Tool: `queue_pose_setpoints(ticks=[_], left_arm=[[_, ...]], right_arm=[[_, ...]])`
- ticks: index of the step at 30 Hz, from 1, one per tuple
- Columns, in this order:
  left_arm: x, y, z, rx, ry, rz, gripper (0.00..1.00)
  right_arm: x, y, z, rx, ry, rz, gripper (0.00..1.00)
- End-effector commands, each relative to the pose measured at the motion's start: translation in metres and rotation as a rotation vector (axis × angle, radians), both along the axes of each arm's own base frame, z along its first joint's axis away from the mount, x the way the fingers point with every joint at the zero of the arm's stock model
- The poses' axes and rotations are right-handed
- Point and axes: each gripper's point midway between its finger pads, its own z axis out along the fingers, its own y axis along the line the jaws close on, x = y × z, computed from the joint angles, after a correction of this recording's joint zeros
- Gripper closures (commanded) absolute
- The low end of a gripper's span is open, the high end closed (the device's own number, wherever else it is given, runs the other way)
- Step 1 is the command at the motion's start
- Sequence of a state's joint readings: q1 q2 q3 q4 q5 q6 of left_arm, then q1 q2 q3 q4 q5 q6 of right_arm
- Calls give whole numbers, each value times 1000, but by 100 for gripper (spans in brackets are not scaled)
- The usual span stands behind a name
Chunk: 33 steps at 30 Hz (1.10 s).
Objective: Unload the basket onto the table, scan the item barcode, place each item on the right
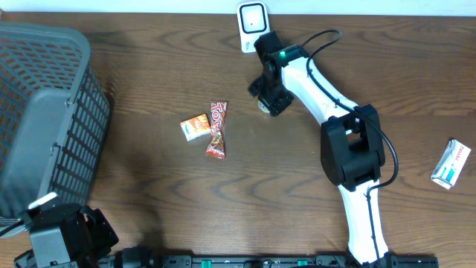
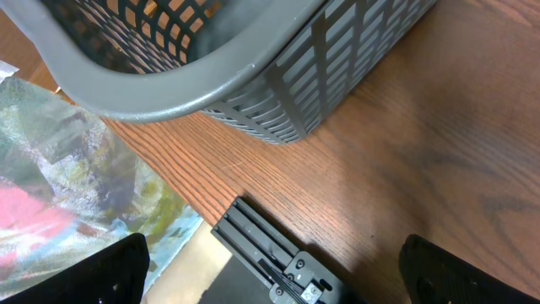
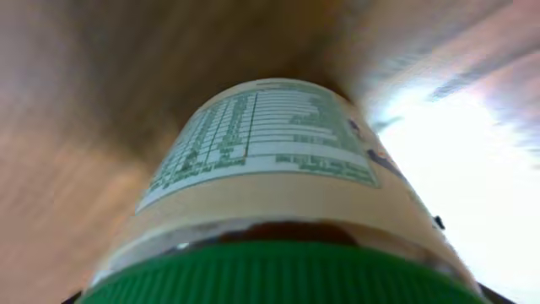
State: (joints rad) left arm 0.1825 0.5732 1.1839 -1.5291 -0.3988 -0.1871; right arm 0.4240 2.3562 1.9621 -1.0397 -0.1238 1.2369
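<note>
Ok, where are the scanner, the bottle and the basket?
scanner (image 1: 252, 18), overhead view, on its white face.
bottle (image 3: 261, 152), right wrist view, on its printed label.
basket (image 2: 160, 97), left wrist view, on its grey rim.

The surface (image 1: 149, 59) is matt brown wood grain. The basket (image 1: 74, 138) is grey plastic mesh. The bottle (image 3: 270, 143) has a smooth printed label and a ribbed green plastic cap (image 3: 278, 274).

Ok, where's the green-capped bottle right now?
The bottle fills the right wrist view, its green cap nearest the camera. In the overhead view it is at the right gripper, just below the white scanner at top centre.
</note>
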Motion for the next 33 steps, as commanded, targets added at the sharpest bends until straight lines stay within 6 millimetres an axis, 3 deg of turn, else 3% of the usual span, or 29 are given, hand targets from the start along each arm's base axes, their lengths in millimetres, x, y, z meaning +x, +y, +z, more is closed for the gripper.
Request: queue_pose_setpoints(ticks=[1, 7, 14, 18, 20, 28, 33], left_arm=[[-2, 2, 1, 8, -5, 18, 5], [-2, 2, 1, 8, -5, 18, 5], [-2, 2, 1, 8, -5, 18, 5], [-2, 2, 1, 8, -5, 18, 5], [-2, 2, 1, 8, -5, 18, 5], [-2, 2, 1, 8, -5, 18, 5], [-2, 2, 1, 8, -5, 19, 5]], right_arm=[[-17, -7, 0, -41, 37, 191, 42], [-42, -13, 3, -71, 109, 355, 43], [-44, -11, 2, -142, 63, 655, 36], [-52, -3, 2, -145, 73, 681, 31], [-55, 2, 5, -144, 69, 695, 22], [-56, 1, 39, -135, 27, 715, 1], [-50, -4, 53, -130, -8, 709, 1]])
